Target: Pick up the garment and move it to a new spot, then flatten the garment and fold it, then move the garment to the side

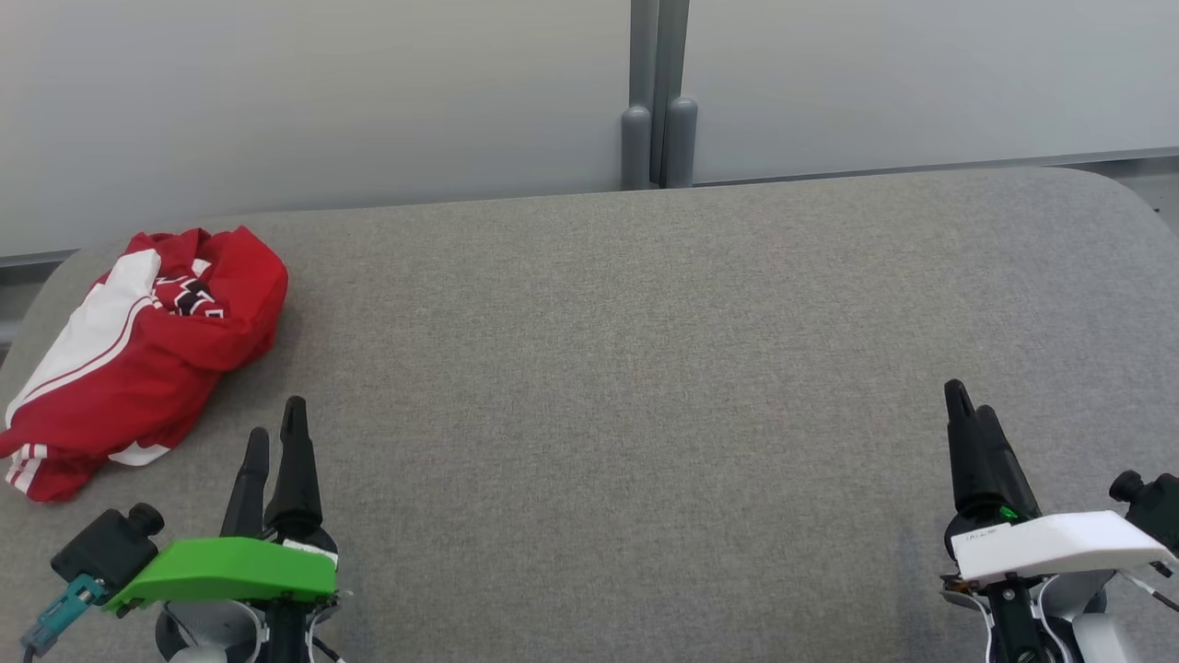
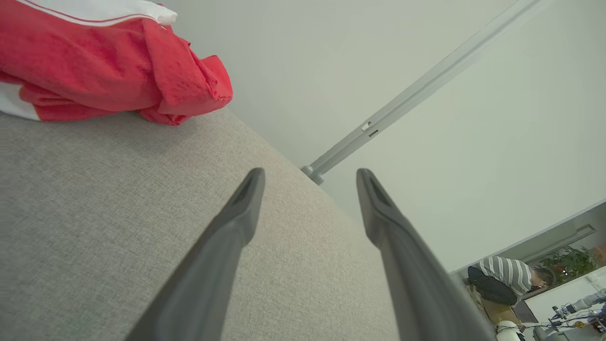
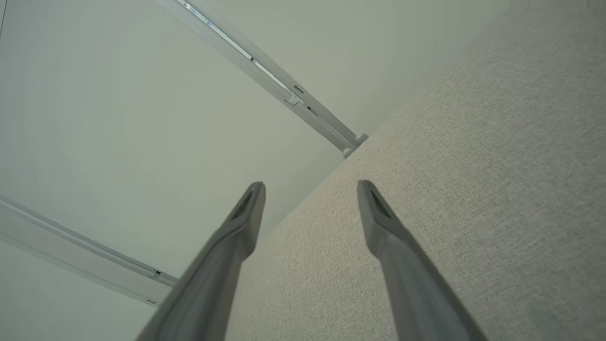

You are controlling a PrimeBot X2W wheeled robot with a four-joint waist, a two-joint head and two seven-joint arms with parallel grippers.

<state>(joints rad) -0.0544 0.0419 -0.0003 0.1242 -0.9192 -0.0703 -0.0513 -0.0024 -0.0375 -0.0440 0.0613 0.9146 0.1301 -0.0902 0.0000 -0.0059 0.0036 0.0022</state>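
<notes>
The left gripper [image 1: 275, 422] sits at the lower left of the head view, its two long dark fingers [image 2: 227, 237] pointing forward and spread well apart. A green cover [image 1: 230, 566] caps its wrist, with a black camera [image 1: 106, 548] on the outer side. The right gripper [image 1: 970, 401] sits at the lower right under a white cover [image 1: 1050, 543]. Its fingers are parted too, though from the head they nearly overlap.
</notes>
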